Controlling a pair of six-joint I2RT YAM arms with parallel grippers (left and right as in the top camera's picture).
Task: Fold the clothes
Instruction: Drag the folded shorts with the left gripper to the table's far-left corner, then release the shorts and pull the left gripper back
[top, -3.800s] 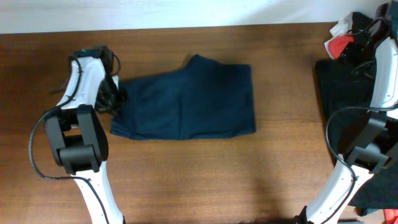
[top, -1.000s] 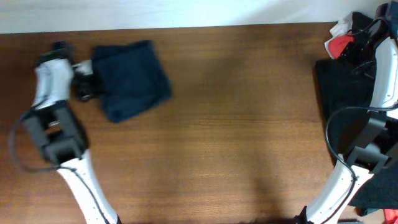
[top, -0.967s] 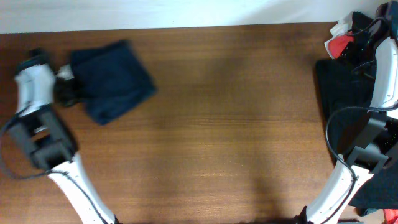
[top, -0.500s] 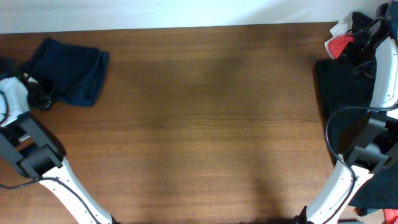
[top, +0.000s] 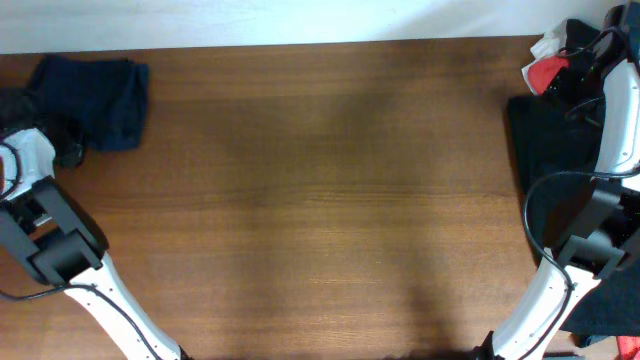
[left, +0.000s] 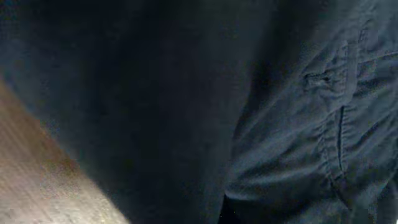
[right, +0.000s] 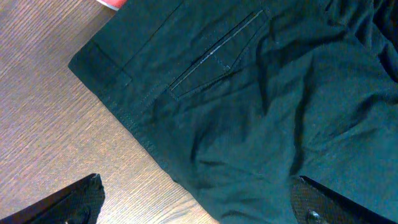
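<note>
A folded navy garment (top: 100, 88) lies at the table's far left corner. My left gripper (top: 62, 150) sits at its lower left edge and holds it. In the left wrist view the navy fabric (left: 298, 124) fills almost the whole frame and hides the fingers. My right gripper (right: 199, 208) is open and empty, its fingertips wide apart just above a dark garment with a welt pocket (right: 249, 93). That dark garment (top: 545, 140) lies at the table's right edge, with the right arm over it.
A pile of clothes with red and white pieces (top: 548, 62) sits at the far right corner. The brown wooden table (top: 330, 200) spans the overhead view. More dark cloth hangs off the lower right edge (top: 610, 310).
My left gripper has dragged the folded navy garment from the table's middle to the far left corner. The right arm has not moved.
</note>
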